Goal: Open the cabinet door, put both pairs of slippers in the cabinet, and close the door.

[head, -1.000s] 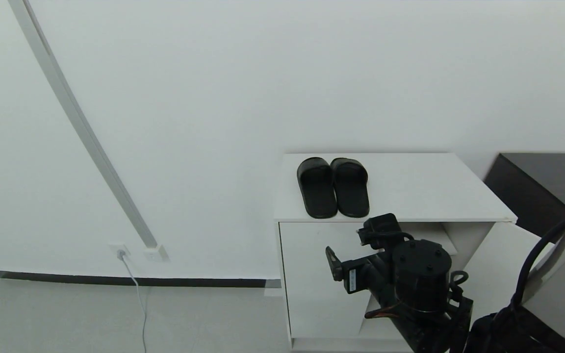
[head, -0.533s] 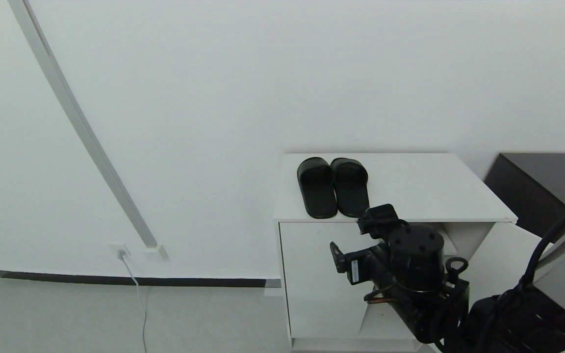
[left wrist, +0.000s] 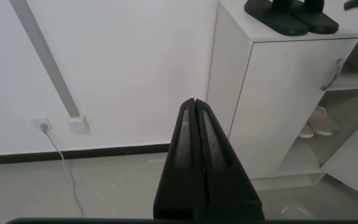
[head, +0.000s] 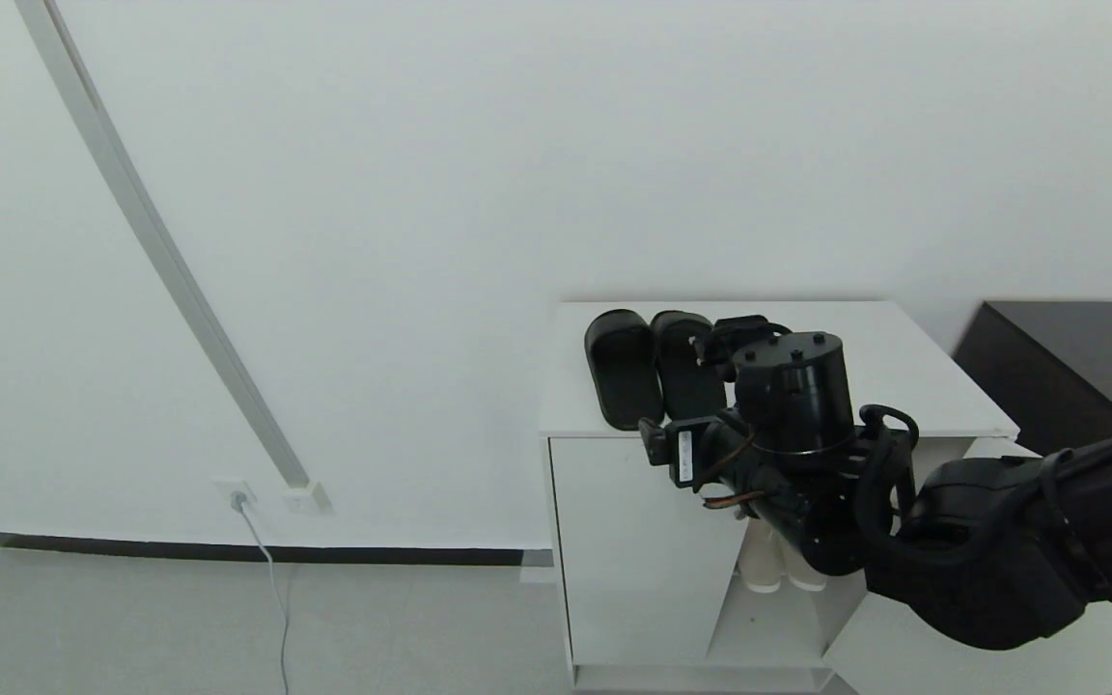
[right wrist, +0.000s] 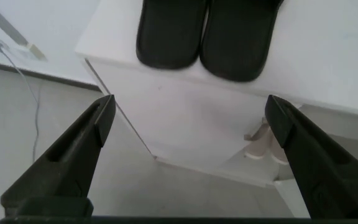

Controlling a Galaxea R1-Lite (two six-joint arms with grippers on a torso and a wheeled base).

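In the head view a white two-door cabinet [head: 836, 367] stands against a white wall, and a pair of black rubber slide slippers [head: 648, 372] lies side by side on the left part of its top, toes toward the wall. The right arm [head: 981, 541] is raised in front of the cabinet, its wrist level with the top and just right of the black pair; from here I cannot tell how its fingers stand. The left door [head: 633, 550] is closed, the right side is open, and a pair of pale slippers [head: 788, 571] shows on a lower shelf inside. A grey cable duct [head: 151, 241] runs slantwise down the wall to a wall socket [head: 237, 497]. In the left wrist view the left gripper [left wrist: 194, 107] is well away from the cabinet [left wrist: 229, 81], fingers pressed together with nothing between them; the black slippers [left wrist: 291, 11] sit on top and the pale pair [left wrist: 319, 121] inside the open half. In the right wrist view the right gripper [right wrist: 190, 106] is spread wide and empty, just short of the heels of the black slippers [right wrist: 207, 31] on the cabinet [right wrist: 328, 56], with the pale slippers [right wrist: 263, 140] below.
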